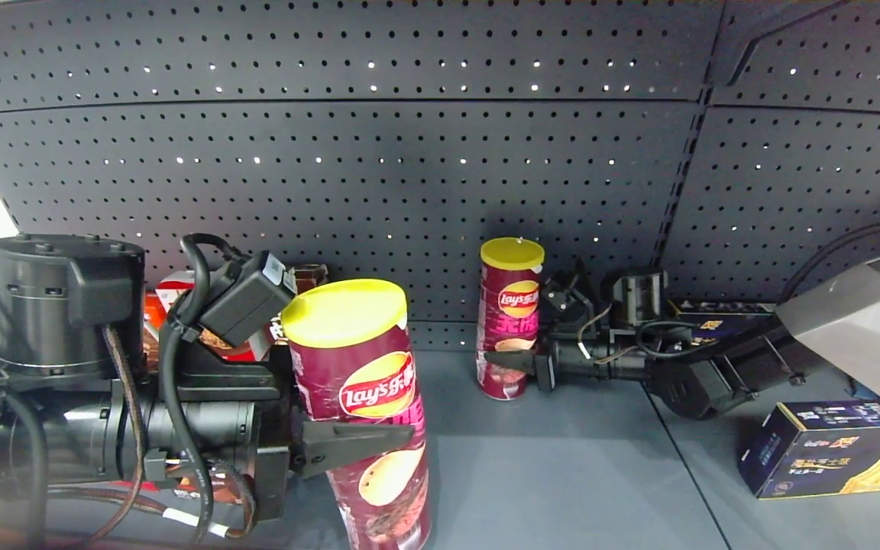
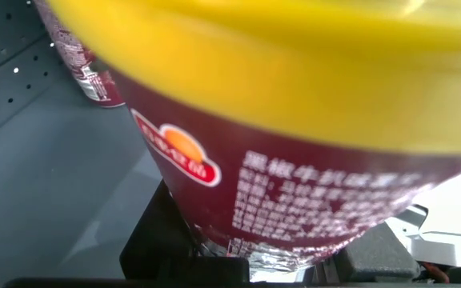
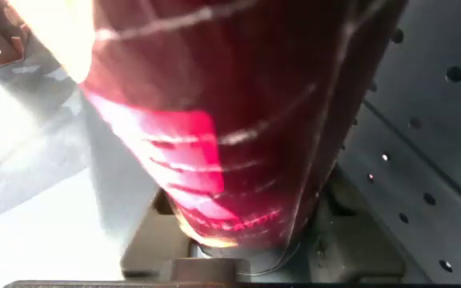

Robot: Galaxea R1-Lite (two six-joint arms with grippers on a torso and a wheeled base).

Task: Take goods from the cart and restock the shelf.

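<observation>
Left gripper (image 1: 370, 443) clamped on near chip can (image 1: 356, 359), upright, well out from back wall (image 1: 409, 176); right gripper (image 1: 510, 360) clamped on far chip can (image 1: 511, 302), upright on shelf (image 1: 562, 473), close to back wall; blue box (image 1: 829, 451) farther out.

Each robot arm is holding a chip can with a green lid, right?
Nearly. The lids are yellow, not green; the head view shows it. The left pincer holds the near can and the right pincer the far can.
</observation>
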